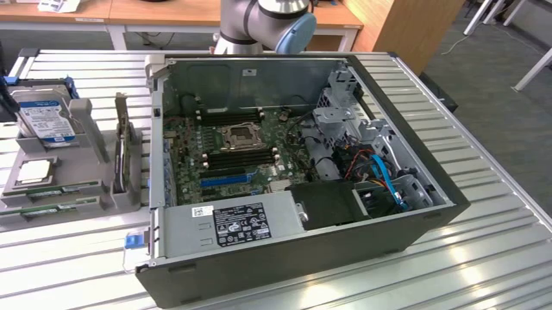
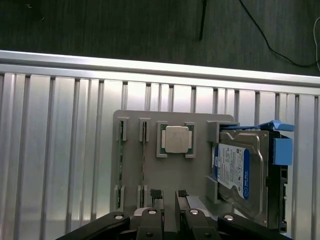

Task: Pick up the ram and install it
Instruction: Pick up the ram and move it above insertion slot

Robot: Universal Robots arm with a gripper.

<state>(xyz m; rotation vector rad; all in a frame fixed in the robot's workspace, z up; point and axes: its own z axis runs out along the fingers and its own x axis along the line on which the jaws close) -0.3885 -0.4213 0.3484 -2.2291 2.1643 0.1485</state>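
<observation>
The fingers [image 2: 156, 196] stand partly open, holding nothing, over the grey holder [image 2: 197, 165] near the surface's [image 2: 60, 150] edge. The ram [image 2: 120, 160] sits on edge in the holder.

Drive label [image 2: 231, 167], blue and white: print too small to read. Power-supply label [image 1: 242, 223], black: likewise. No legible text.

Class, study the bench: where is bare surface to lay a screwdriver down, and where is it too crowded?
Bare slatted table lies on the exterior view's right of the computer case, and between the grey parts holder and the table's near edge. Crowded: the holder, with hard drive, processor and ram, and the case's inside.
</observation>
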